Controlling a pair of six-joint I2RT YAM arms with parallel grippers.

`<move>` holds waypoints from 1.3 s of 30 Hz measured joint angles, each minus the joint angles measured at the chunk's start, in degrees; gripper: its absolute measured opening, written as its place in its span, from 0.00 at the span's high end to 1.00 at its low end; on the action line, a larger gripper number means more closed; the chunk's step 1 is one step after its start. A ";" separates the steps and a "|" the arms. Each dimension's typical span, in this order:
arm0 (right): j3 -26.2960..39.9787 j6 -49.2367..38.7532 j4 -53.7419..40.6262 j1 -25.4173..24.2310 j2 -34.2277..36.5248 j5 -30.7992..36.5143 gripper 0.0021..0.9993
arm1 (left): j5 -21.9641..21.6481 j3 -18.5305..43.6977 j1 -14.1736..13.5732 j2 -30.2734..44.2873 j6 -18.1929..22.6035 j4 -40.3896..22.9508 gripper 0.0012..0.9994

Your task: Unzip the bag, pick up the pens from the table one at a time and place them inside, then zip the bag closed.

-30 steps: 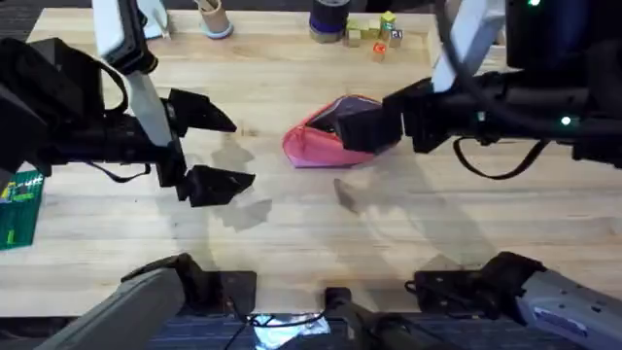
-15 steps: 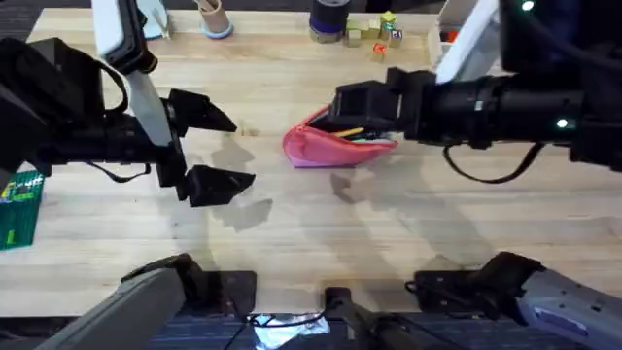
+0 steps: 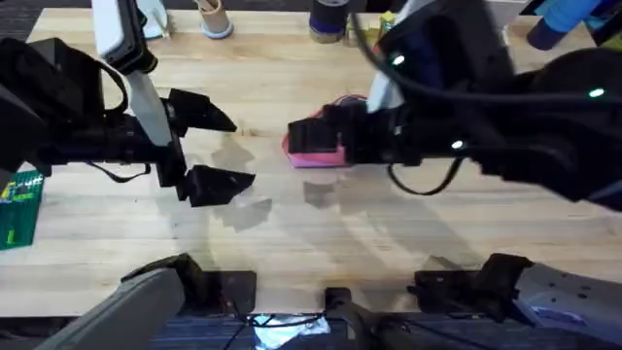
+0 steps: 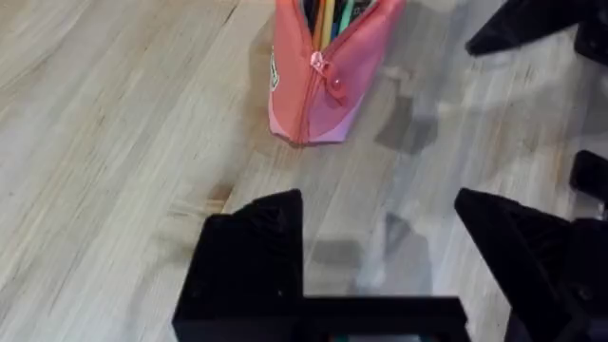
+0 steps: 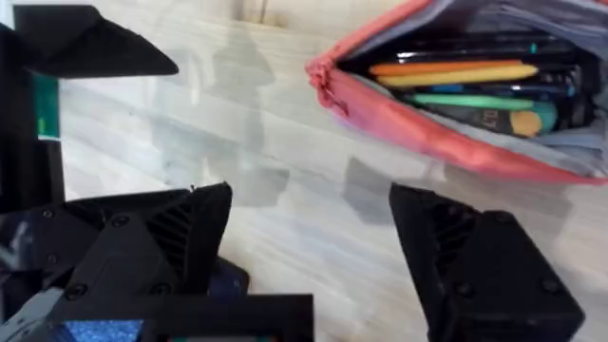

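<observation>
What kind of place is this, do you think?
Probably a robot lab bench or test workstation: a light wood table, a pink bag of pens between two arms, and small coloured blocks and a cup along the far edge.

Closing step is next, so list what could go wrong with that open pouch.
1. The pouch gapes open with pens lying near its mouth; a clumsy pull could catch one in the zip.
2. The zip pull is small and sits at the pouch's end; the right hand, open beside it, may miss.
3. The left hand is open, away from the pouch, so the pouch may slide.
</observation>
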 joint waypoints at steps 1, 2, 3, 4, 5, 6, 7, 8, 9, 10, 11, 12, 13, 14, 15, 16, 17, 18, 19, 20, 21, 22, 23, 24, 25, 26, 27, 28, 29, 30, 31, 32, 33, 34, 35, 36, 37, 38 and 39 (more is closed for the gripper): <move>0.00 0.35 0.81 1.12 0.53 1.41 0.00 | 0.00 0.00 0.00 0.01 0.00 0.00 0.00; 0.00 0.69 1.84 2.36 1.11 3.00 0.00 | 0.00 0.00 0.00 0.00 0.00 0.00 0.00; 0.00 0.84 2.74 3.37 1.65 4.34 0.00 | 0.00 0.00 0.00 0.02 0.00 0.00 0.00; 0.00 1.09 3.60 4.41 2.22 5.80 0.00 | 0.00 0.00 0.00 0.01 0.00 0.00 0.00; 0.00 1.41 4.52 5.47 2.87 7.41 0.00 | 0.00 0.00 0.00 0.00 0.00 0.00 0.00; 0.00 1.89 5.45 6.45 3.54 8.89 0.00 | 0.00 0.00 0.00 0.00 0.00 0.00 0.00; 0.00 2.16 6.33 7.29 4.23 10.16 0.00 | 0.00 0.00 0.00 0.00 0.00 0.00 0.00; 0.00 2.39 7.08 7.95 4.86 11.23 0.00 | 0.00 0.00 0.00 0.01 0.00 0.00 0.00; 0.00 2.57 7.56 8.43 5.44 12.02 0.00 | 0.00 0.00 0.00 0.00 0.00 0.00 0.00; 0.00 2.67 7.93 8.89 6.08 12.69 0.00 | 0.00 0.00 0.00 0.00 0.00 0.00 0.00; 0.00 2.79 8.14 9.10 6.60 13.16 0.00 | 0.00 0.00 0.00 0.00 0.00 0.00 0.00; 0.00 2.88 8.28 9.19 7.05 13.61 0.00 | 0.00 0.00 0.00 0.00 0.00 0.00 0.00; 0.00 3.00 8.40 9.21 7.47 14.07 0.00 | 0.02 0.00 0.00 0.00 0.00 0.00 0.00; 0.00 3.07 8.56 9.20 7.73 14.37 0.00 | 0.00 0.00 0.00 0.00 0.00 0.00 0.00; 0.00 3.24 8.95 9.17 7.92 14.67 0.00 | 0.00 0.00 0.00 0.00 0.00 0.00 0.00; 0.00 3.25 9.26 9.17 7.98 14.91 0.00 | 0.00 0.00 0.00 0.00 0.00 0.00 0.00; 0.00 3.27 9.51 9.17 8.06 15.12 0.00 | 0.00 0.00 0.00 0.01 0.00 0.00 0.00; 0.00 3.29 9.83 9.17 8.10 15.30 0.00 | 0.00 0.00 0.00 0.00 0.00 -0.02 0.00; 0.00 3.38 10.17 9.17 8.24 15.49 0.00 | 0.02 0.00 0.00 0.00 0.00 0.00 0.00; 0.00 3.45 10.45 9.15 8.45 15.61 0.00 | 0.01 0.00 0.00 0.00 0.00 0.00 0.00; 0.00 3.46 10.66 9.11 8.71 15.74 0.00 | 0.01 0.00 0.00 0.01 0.00 0.00 0.00; 0.00 3.47 10.86 9.06 9.15 15.79 0.00 | 0.00 0.00 0.00 0.00 0.00 0.00 0.00; 0.00 3.46 11.04 9.05 9.55 15.89 0.00 | 0.00 0.00 0.00 0.00 0.00 0.00 0.00; 0.00 3.47 11.37 9.01 10.12 15.93 0.00 | 0.00 0.00 0.00 0.01 0.00 0.00 0.00; 0.00 3.47 11.78 9.01 10.68 15.95 0.00 | 0.02 0.00 0.00 0.00 0.00 0.00 0.00; 0.00 3.47 12.12 9.01 11.16 15.95 0.00 | 0.00 0.00 0.00 0.00 0.00 0.00 0.00; 0.00 3.47 12.59 9.01 11.63 15.94 0.00 | 0.02 0.00 0.00 0.00 0.00 0.00 0.00; 0.00 3.47 13.07 9.01 12.04 15.95 0.00 | 0.00 0.00 0.00 0.00 0.00 0.00 0.00; 0.00 3.47 13.60 9.01 12.39 15.95 0.00 | 0.00 0.00 0.00 0.00 0.00 0.00 0.00; 0.00 3.47 14.21 9.01 12.70 15.95 0.00 | 0.01 0.00 0.00 0.01 0.00 0.00 0.00; 0.00 3.47 14.69 8.88 12.97 15.95 0.00 | 0.00 0.00 0.00 0.02 0.00 0.00 0.00; 0.00 3.47 14.95 8.80 13.22 15.95 0.00 | 0.02 0.00 0.00 0.00 0.00 0.00 0.00; 0.00 3.47 15.11 8.65 13.56 15.94 0.00 | 0.01 0.00 0.00 0.00 -0.01 0.00 0.00; 0.00 3.47 15.26 8.44 13.91 15.95 0.00 | 0.00 0.00 0.00 0.00 0.00 0.00 0.00; 0.00 3.47 15.48 8.14 14.39 15.95 0.00 | 0.00 0.00 0.00 0.00 0.00 0.00 0.00; 0.00 3.47 15.86 7.82 14.92 15.95 0.00 | 0.00 0.00 0.00 0.00 0.00 0.00 0.00; 0.00 3.47 16.31 7.54 15.43 15.95 0.00 | 0.00 0.00 0.00 0.01 0.00 0.00 0.00; 0.00 3.47 16.87 7.20 16.06 15.95 0.01 | 0.00 0.00 0.00 0.00 0.00 0.00 0.00; 0.00 3.47 17.38 6.95 16.56 15.95 0.01 | 0.00 0.00 0.00 0.00 0.00 0.00 0.00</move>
